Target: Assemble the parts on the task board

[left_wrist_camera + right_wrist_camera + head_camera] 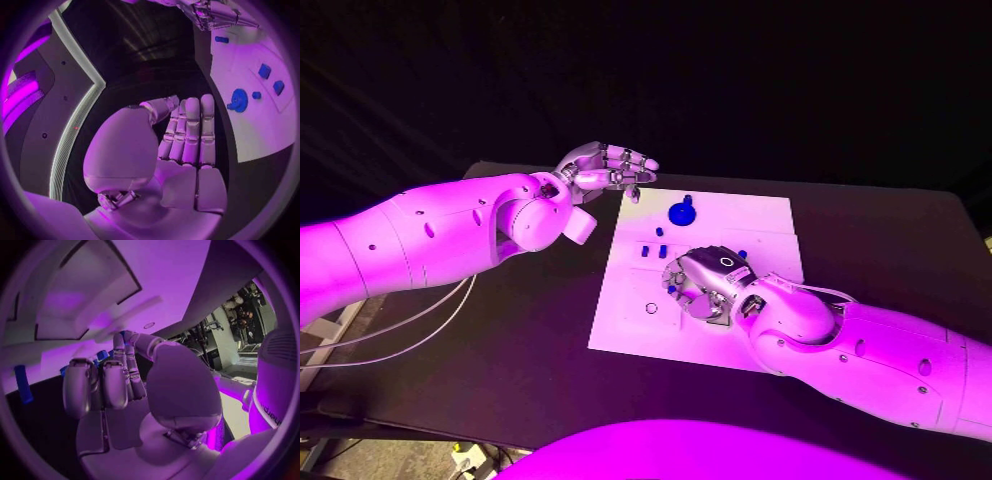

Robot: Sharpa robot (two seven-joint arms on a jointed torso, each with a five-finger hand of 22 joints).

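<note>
My right hand (708,285) hovers over the task board (625,320), grasp undeterminable, while the left wrist view shows my left hand (184,145) flat, empty, fingers together.

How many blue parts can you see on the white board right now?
5: a round part near the far edge of the task board, a small bar nearer, two blocks side by side, one piece beside the right hand. That hand may hide more.
</note>
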